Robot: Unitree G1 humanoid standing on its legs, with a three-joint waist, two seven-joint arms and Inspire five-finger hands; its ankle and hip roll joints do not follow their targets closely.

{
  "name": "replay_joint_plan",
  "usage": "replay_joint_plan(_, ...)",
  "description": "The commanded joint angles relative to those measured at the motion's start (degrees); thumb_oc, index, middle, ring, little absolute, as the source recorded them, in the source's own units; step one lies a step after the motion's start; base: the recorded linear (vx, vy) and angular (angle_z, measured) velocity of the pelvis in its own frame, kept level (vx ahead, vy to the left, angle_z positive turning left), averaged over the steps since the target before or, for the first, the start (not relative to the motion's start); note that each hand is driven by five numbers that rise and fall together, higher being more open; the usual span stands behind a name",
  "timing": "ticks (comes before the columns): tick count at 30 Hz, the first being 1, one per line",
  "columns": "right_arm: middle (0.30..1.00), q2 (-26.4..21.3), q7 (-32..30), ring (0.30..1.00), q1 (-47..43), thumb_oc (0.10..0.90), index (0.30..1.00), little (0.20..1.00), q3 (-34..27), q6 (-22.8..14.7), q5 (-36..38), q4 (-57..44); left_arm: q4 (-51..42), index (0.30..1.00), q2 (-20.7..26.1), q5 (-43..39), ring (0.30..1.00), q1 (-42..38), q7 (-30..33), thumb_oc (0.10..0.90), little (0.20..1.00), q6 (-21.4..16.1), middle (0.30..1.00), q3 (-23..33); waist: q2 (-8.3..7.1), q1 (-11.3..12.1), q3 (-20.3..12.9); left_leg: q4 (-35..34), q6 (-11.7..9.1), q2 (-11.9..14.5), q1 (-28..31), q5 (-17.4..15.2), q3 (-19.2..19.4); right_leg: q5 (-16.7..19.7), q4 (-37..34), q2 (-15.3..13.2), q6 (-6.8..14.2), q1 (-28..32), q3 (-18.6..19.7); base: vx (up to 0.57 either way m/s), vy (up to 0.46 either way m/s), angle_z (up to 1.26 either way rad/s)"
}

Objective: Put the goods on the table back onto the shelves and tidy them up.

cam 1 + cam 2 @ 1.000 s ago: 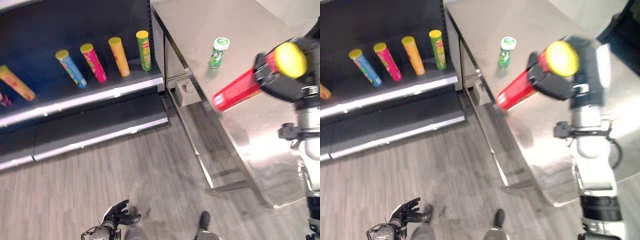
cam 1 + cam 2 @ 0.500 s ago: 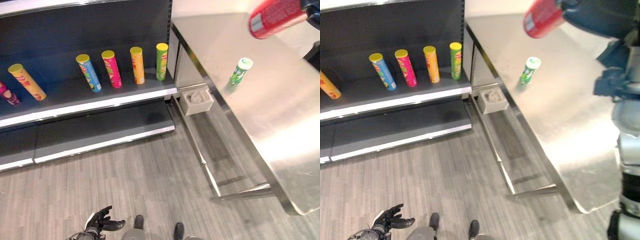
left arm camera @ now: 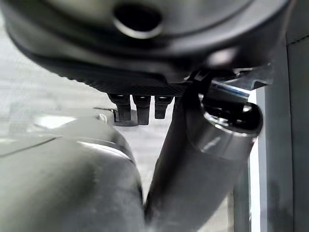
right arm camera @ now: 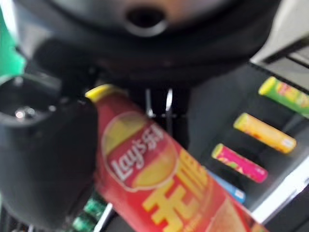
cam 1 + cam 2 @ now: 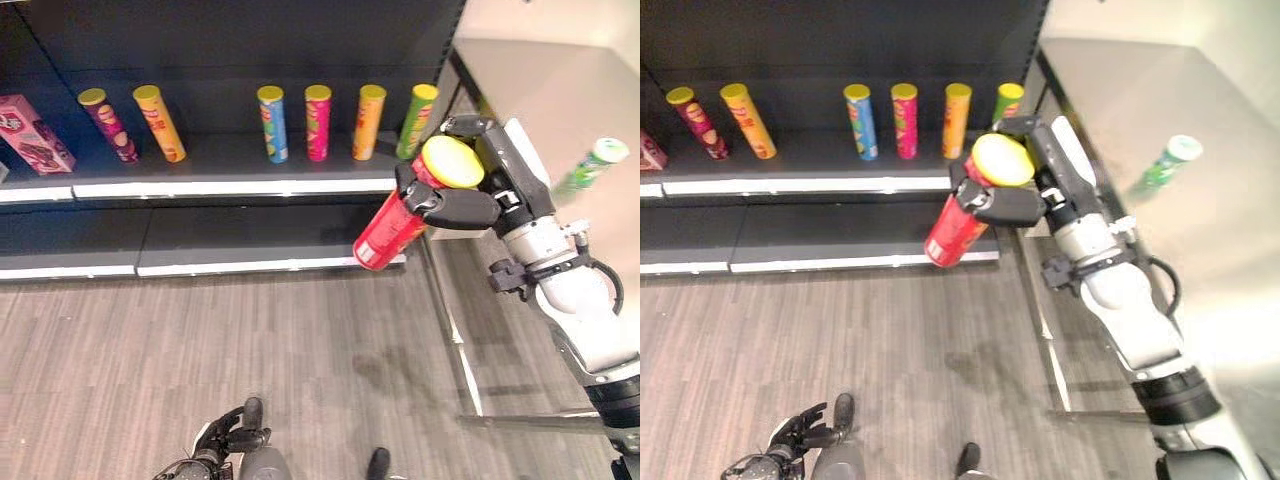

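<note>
Floor: grey wood-look planks [image 5: 250, 350] cover the lower half of the frame, in front of the shelves.
Left hand: the left hand [image 5: 232, 440] hangs low at the bottom edge, left of centre, over the floor; its fingers are loosely bent and it holds nothing.
Right hand: the right hand [image 5: 470, 190] is at centre right of the frame, with its arm coming from the lower right; fingers and thumb are wrapped around the red can.
Red can: the red can [image 5: 392, 222] with a yellow lid is in the right hand, tilted, lid toward the camera and bottom end pointing down-left toward the lower shelf edge. It is in the air, in front of the right end of the shelves, touching no shelf.
Table: the steel table [image 5: 540, 90] is at the upper right of the frame, just beside the shelf unit.
Green can: the green can [image 5: 590, 165] with a white lid stands on the table, at the right edge of the frame.
Shelves: the dark shelves [image 5: 240, 187] run across the upper half of the frame.
Cans on shelf: four stand in a row at upper centre, the blue can [image 5: 272, 123], the pink can [image 5: 318, 122], the orange can [image 5: 369, 121] and the light green can [image 5: 418, 119]. Further left, well apart from them, stand a dark pink can [image 5: 105, 124] and a yellow can [image 5: 159, 122].
Box: a pink box [image 5: 33, 133] is at the far left of the same shelf.
</note>
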Motion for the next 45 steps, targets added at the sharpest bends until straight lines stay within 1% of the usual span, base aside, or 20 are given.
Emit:
replay_joint_plan(1,0.3,-2.1,-1.2,0.3,-5.3,0.4,0.3,0.3,-5.5,-4.3,-1.3,-5.2,-0.3,0.9,3.8,4.4,0.9,2.8,0.7,0.8,0.9,-1.2,0.9,-3.6,0.27,0.1,-7.0,0.5,0.2,-0.4,-1.3,-4.2,-1.2,-5.1,0.3,0.9,0.4,-0.5,-1.1,0.2,0.402,0.5)
replay_joint_plan(4,0.3,1.5,-1.3,0.3,-3.1,0.4,0.3,0.3,-5.8,-3.2,-5.3,-6.2,-0.2,0.9,5.0,6.8,0.9,2.1,0.4,0.8,0.9,-1.3,0.9,-4.2,0.1,0.5,-6.9,2.7,3.2,-6.0,-0.5,-7.7,-1.1,-3.5,5.1,-5.8,1.7,-0.7,-1.8,0.22,0.496,0.57)
replay_joint_plan(6,0.3,2.5,-1.3,0.3,-3.4,0.4,0.3,0.3,-5.5,-3.2,-6.0,-6.2,-0.1,0.9,5.4,7.3,0.9,1.9,0.5,0.8,0.9,-1.3,0.9,-4.1,-0.04,0.7,-7.0,2.6,4.4,-7.6,0.0,-8.5,-0.9,-3.1,7.9,-7.8,1.9,-1.9,-1.3,0.1,0.382,0.29)
replay_joint_plan(7,0.3,4.1,-1.7,0.3,-5.3,0.4,0.3,0.3,-3.0,-2.7,-8.7,-6.0,-0.6,0.9,6.5,7.6,0.9,1.5,1.0,0.8,0.9,-1.4,0.9,-3.7,0.68,0.6,-5.7,1.3,7.0,-10.7,2.3,-9.9,-0.2,0.1,15.5,-11.2,0.8,-5.3,-0.6,0.14,0.531,0.11)
replay_joint_plan(8,0.3,4.7,-1.3,0.3,-5.1,0.4,0.3,0.3,-2.5,-2.9,-8.6,-5.9,-0.9,0.9,7.1,7.4,0.9,1.4,1.0,0.8,0.9,-1.3,0.9,-3.4,1.17,-0.4,-4.9,0.7,7.9,-11.9,3.3,-10.5,-0.7,-0.8,19.5,-8.1,-0.3,-8.6,3.2,0.13,0.523,-0.05)
replay_joint_plan(9,0.3,4.7,-1.3,0.3,-5.2,0.4,0.3,0.3,-2.5,-2.9,-8.7,-5.8,-0.9,0.9,7.1,7.4,0.9,1.3,1.0,0.8,0.9,-1.3,0.9,-3.4,1.23,-0.3,-5.0,0.7,7.9,-11.8,3.1,-10.3,-0.6,-0.6,19.5,-8.0,-0.4,-8.8,3.3,0.09,0.221,-0.04)
replay_joint_plan(11,0.3,5.0,-1.0,0.3,-5.5,0.4,0.3,0.3,-2.4,-3.0,-8.1,-6.1,-1.2,0.9,7.1,6.8,0.9,1.3,0.9,0.8,0.9,-1.3,0.9,-3.1,1.76,-0.9,-4.7,0.3,8.2,-12.5,3.9,-10.6,-1.5,-2.7,17.7,-3.8,-1.0,-10.7,5.7,0.12,0.102,0.33)
replay_joint_plan(13,0.3,5.8,-1.1,0.3,-6.2,0.4,0.3,0.3,-1.8,-3.1,-7.8,-6.0,-0.5,0.9,7.0,7.1,0.9,1.2,0.9,0.8,0.9,-1.4,0.9,-3.2,1.63,-1.2,-4.2,0.3,8.5,-13.3,4.5,-11.2,-2.0,-2.6,13.4,-0.9,-1.3,-11.6,5.1,0.14,0.045,0.14)
replay_joint_plan(16,0.3,7.2,-0.6,0.3,-6.0,0.4,0.3,0.3,0.2,-3.5,-7.5,-5.2,0.7,0.9,5.6,7.5,0.9,0.9,0.9,0.8,0.9,-0.9,0.9,-2.7,0.36,-3.1,-2.6,0.3,9.4,-15.8,7.6,-13.3,-4.2,2.3,5.3,7.1,-0.8,-16.9,7.7,0.31,0.042,0.26)
replay_joint_plan(19,0.3,7.6,0.1,0.3,-6.1,0.4,0.3,0.3,1.8,-3.4,-6.7,-4.5,-0.1,0.9,4.7,8.1,0.9,0.6,0.7,0.8,0.9,-1.3,0.9,-3.6,-0.6,-3.7,-2.1,0.3,9.8,-17.1,8.9,-14.5,-6.6,3.5,2.5,8.7,-1.3,-16.3,9.4,0.24,-0.036,0.15)
replay_joint_plan(23,0.3,7.4,0.7,0.3,-6.8,0.4,0.3,0.3,3.5,-3.8,-6.2,-4.1,-1.4,0.9,3.6,6.6,0.9,1.2,0.8,0.8,0.9,-1.2,0.9,-4.0,-0.92,-3.3,-2.9,2.2,9.2,-16.1,9.7,-16.5,-7.3,3.3,1.1,8.8,-1.8,-13.6,7.7,0.2,-0.118,0.37)
replay_joint_plan(24,0.3,7.5,1.0,0.3,-6.8,0.4,0.3,0.3,4.0,-3.9,-6.3,-4.4,-3.5,0.9,3.5,4.6,0.9,1.7,0.9,0.8,0.9,-1.1,0.9,-4.3,-1.47,-3.1,-2.1,12.5,8.1,-16.1,6.0,-20.2,-7.5,1.8,1.6,7.9,-2.6,-11.6,6.3,0.32,-0.21,0.8)
replay_joint_plan(28,0.3,6.9,0.2,0.3,-7.0,0.4,0.3,0.3,4.1,-3.6,-7.0,-3.6,-4.4,0.9,2.5,1.7,0.9,1.3,1.6,0.8,0.9,-1.2,0.9,-4.1,-1.53,-2.4,-0.6,22.5,6.2,-14.9,-1.2,-19.2,-6.1,-0.3,1.6,6.5,-3.6,-9.7,4.8,0.09,-0.008,0.74)
replay_joint_plan(29,0.3,6.9,-0.1,0.3,-7.1,0.4,0.3,0.3,3.9,-3.4,-7.4,-3.6,-4.6,0.9,2.1,1.1,0.9,1.5,1.6,0.8,0.9,-1.0,0.9,-4.3,-1.65,-1.8,-0.8,20.0,6.1,-12.7,-2.7,-18.4,-5.3,-1.2,1.1,6.1,-3.4,-8.4,4.5,0.17,0.071,0.4)
replay_joint_plan(31,0.3,7.0,-0.2,0.3,-6.9,0.4,0.3,0.3,3.9,-3.4,-7.5,-3.6,-4.9,0.9,2.2,1.2,0.9,1.6,1.6,0.8,0.9,-0.9,0.9,-4.4,-1.69,-1.5,-1.0,17.5,6.0,-11.7,-2.4,-17.4,-5.4,-1.5,1.0,5.9,-3.2,-8.0,4.5,0.17,0.101,0.28)
replay_joint_plan(33,0.3,7.2,-0.9,0.3,-7.1,0.4,0.3,0.3,3.9,-3.5,-7.8,-2.9,-4.4,0.9,2.7,1.6,0.9,1.5,2.0,0.8,0.9,-0.9,0.9,-4.9,-1.52,-1.1,-1.2,10.5,4.5,-6.6,-4.4,-10.2,-7.3,-2.9,1.0,4.8,-2.7,-7.3,4.6,0.23,0.225,0.13)
replay_joint_plan(35,0.3,7.1,-1.1,0.3,-7.3,0.4,0.3,0.3,4.1,-3.5,-7.6,-2.3,-4.5,0.9,2.9,1.7,0.9,1.6,2.2,0.8,0.9,-1.0,0.9,-5.1,-1.43,-0.9,-1.2,7.1,3.8,-4.8,-5.5,-8.4,-7.7,-3.8,0.8,4.4,-2.4,-6.7,5.0,0.16,0.184,0.05)
replay_joint_plan(37,0.3,6.1,-1.6,0.3,-6.9,0.4,0.3,0.3,3.2,-3.5,-7.4,-2.1,-5.2,0.9,3.5,2.3,0.9,2.0,1.9,0.8,0.9,-1.0,0.9,-5.5,0.25,-0.6,-2.5,0.3,1.7,-2.6,-6.5,-6.2,-7.2,-5.3,0.4,3.8,-1.3,-5.0,5.6,0.27,0.353,-0.11)
replay_joint_plan(39,0.3,6.1,-1.8,0.3,-5.2,0.4,0.3,0.3,1.6,-2.9,-9.8,-3.1,-3.6,0.9,3.3,4.1,0.9,2.3,2.1,0.8,0.9,-1.1,0.9,-5.1,2.05,-0.7,-4.5,0.3,0.8,-3.8,-4.4,-5.6,-7.3,-4.9,0.3,1.9,-0.1,-4.0,5.8,0.32,0.489,-0.46)
replay_joint_plan(45,0.3,9.0,-2.2,0.3,-6.0,0.4,0.3,0.3,2.3,-1.7,-14.0,-3.4,-0.5,0.9,5.4,6.0,0.9,2.1,2.7,0.8,0.9,-0.9,0.9,-2.8,1.07,0.6,-4.9,0.3,5.8,-9.5,0.6,-9.2,-3.3,-2.3,7.5,-5.8,2.3,-6.3,8.8,0.17,0.4,-0.21)
